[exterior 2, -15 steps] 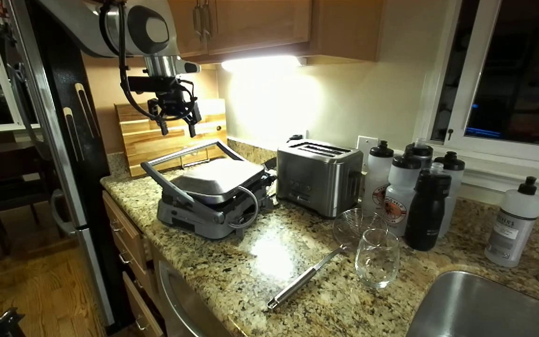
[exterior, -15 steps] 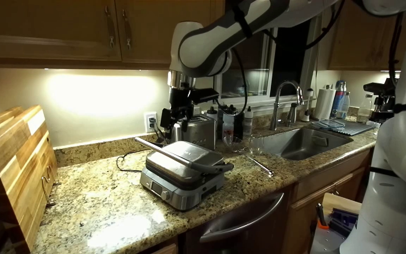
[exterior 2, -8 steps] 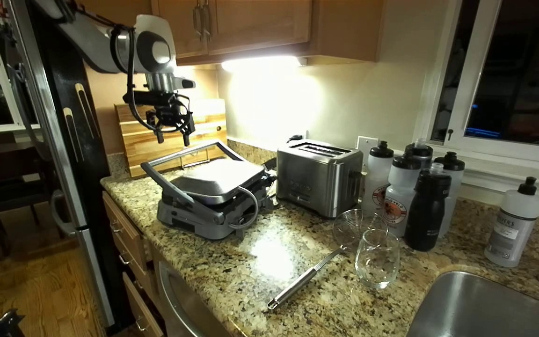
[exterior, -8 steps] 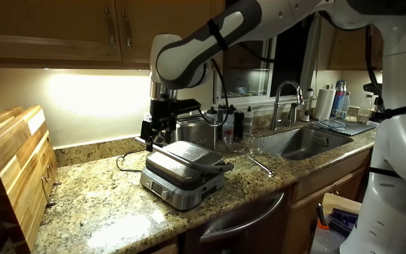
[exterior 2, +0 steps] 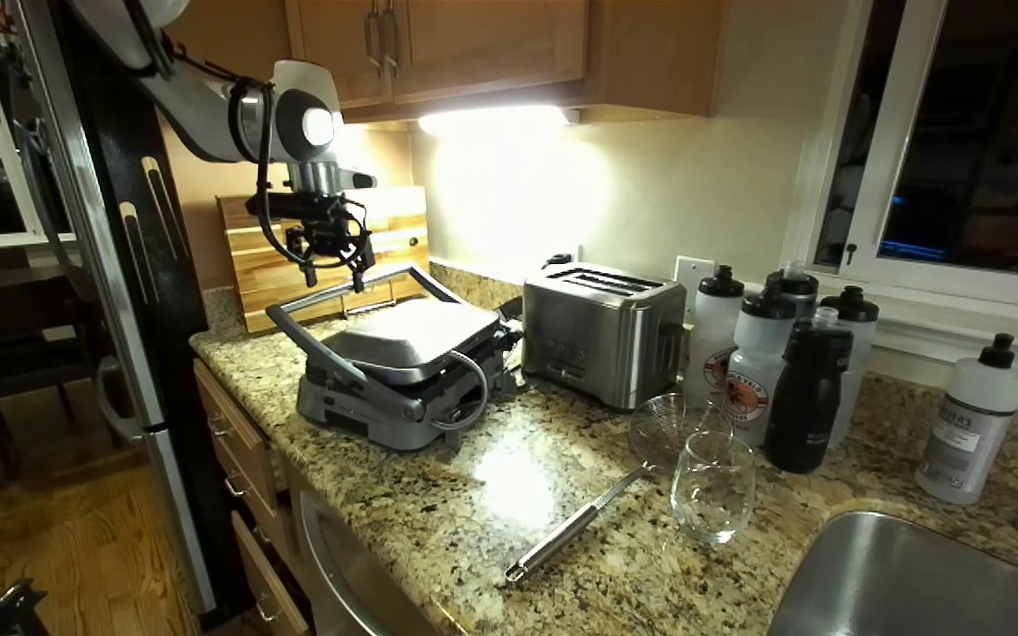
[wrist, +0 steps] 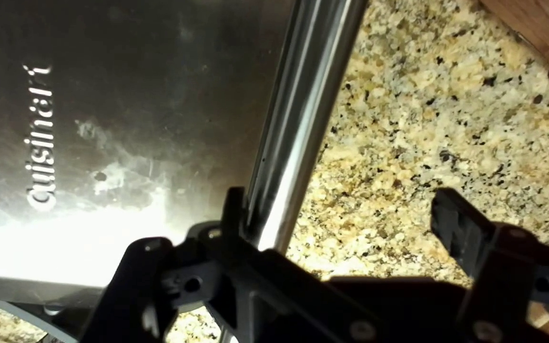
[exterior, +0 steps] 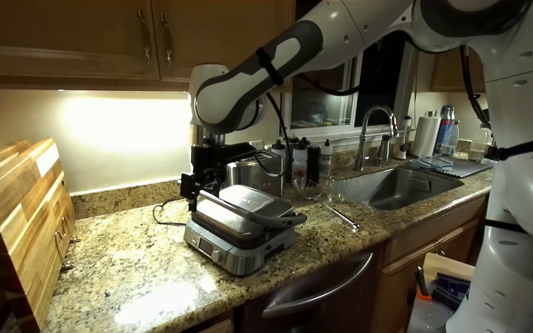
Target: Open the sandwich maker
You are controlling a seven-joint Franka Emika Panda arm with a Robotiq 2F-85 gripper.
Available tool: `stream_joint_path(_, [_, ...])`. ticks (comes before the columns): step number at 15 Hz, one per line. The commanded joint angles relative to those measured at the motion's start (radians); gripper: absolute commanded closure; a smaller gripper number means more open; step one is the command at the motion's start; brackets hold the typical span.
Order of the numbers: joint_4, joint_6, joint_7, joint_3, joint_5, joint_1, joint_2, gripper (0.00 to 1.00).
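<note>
Currently, sandwich maker (exterior: 243, 236): unopened.
Gripper (wrist: 337, 201): jaws apart.
Handle (wrist: 303, 128): between jaws, running 1-to-7 o'clock in wrist view.
Lid (exterior: 252, 201): down, presumably to be raised after gripping.

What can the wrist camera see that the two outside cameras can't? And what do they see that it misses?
Only the wrist view: lettering on the sandwich maker big enough to read, "Cuisinart", and pale smudges around it, close up. From outside, the lettering is too tiny to read.

Only the exterior views: a drinking glass, a wire strainer and the sink.

Shared: the sandwich maker, its bar handle, the speckled counter and the open gripper at the handle.
</note>
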Motion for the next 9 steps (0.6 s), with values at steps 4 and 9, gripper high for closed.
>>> stream_joint_path(4, [0.011, -0.011, 0.035, -0.028, -0.033, 0.024, -0.004, 0.52])
stream_joint_path(9, [0.007, -0.019, 0.026, -0.040, -0.020, 0.012, -0.005, 0.84])
